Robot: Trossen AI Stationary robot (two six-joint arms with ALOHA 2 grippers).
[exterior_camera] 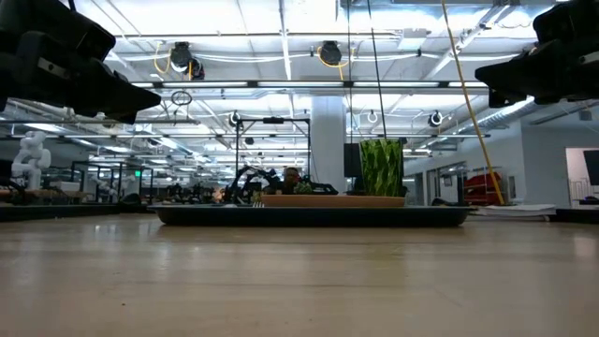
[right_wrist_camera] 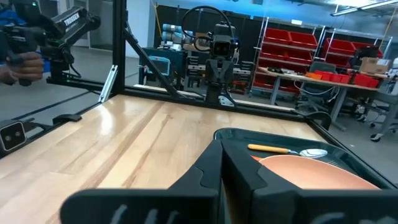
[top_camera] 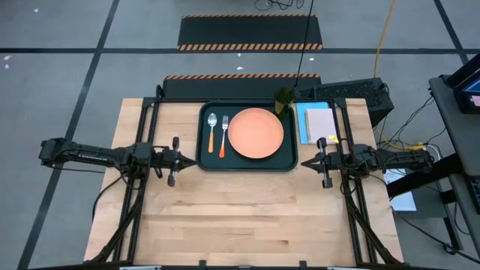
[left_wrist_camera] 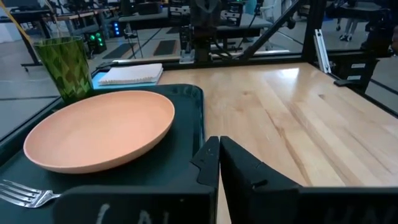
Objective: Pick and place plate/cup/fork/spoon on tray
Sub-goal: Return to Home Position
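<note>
All four pieces lie on the tray (top_camera: 247, 168), which sits at the far middle of the tabletop (top_camera: 247, 217). The spoon (top_camera: 212, 129) is leftmost, the fork (top_camera: 223, 136) is just beside it, and the plate (top_camera: 256, 133) is to their right. The cup (top_camera: 283, 99) stands upright in the far right corner. A notepad (top_camera: 319, 124) lies right of the tray.

The left hand (top_camera: 187, 159) hovers off the tray's left edge and the right hand (top_camera: 309, 161) off its right edge. Each is clenched with its fingers together and holds nothing. The placing looks finished.

If anything needed moving again, the plate looks stiff, light and smooth. Its shallow raised rim is the only real hold, pinched at the edge. The cup looks like thin plastic, light and easy to tip, so it is best taken across its wall low down. The fork and spoon lie flat and thin, and a grip across the orange handle would be firmer than one on the slick metal end. The loaded tray should be moved by its rim and slowly, as the cup could topple and the cutlery could slide.
</note>
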